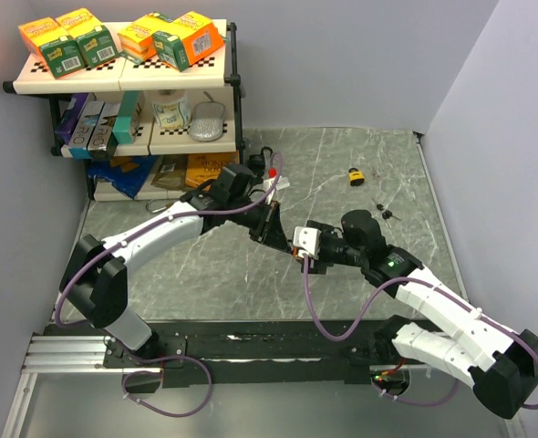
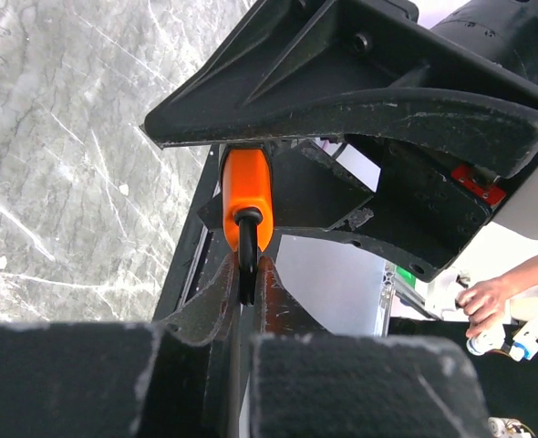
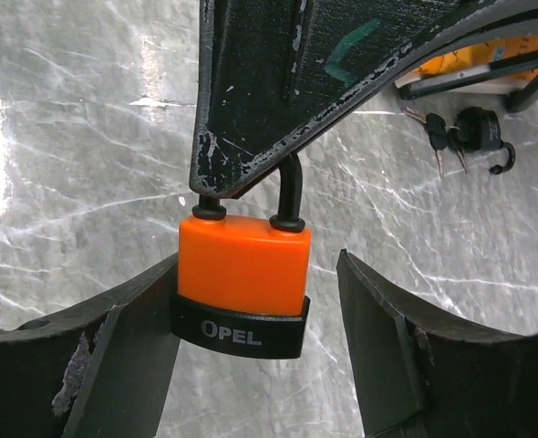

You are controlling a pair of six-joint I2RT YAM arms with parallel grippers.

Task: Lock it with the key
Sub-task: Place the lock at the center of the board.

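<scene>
Nearest to the arm bases, both arms are reaching inward and meeting above the middle of the worktop (image 1: 205,301). The right tool (image 3: 260,306) is standing wide open around the orange padlock (image 3: 243,260). In the right wrist view its finger (image 3: 132,333) at 8 o'clock seems to be touching the black band of the body, while the other one, at 4 o'clock, is sitting apart from it. This tool is gripping nothing.

Just beyond, the left tool (image 2: 246,274) is pinching the black shackle (image 3: 294,192) between its closed fingertips, so the padlock is held out in the air, body pointing sideways toward the right tool. Both shackle legs appear to be sitting in the body, but I cannot tell whether it is latched.

Farther, at about 2 o'clock from the tools in the top view, the keys (image 1: 387,215) are lying on the worktop, well apart from both tools. A small yellow padlock (image 1: 354,176) is lying beyond them, at 1 o'clock.

In my judgement the arms are securing the lock, and the key is not yet taken. The next move is probably asking the right tool to close squarely on the body, so the left one can go for the keys. The keyhole is hidden here.
</scene>
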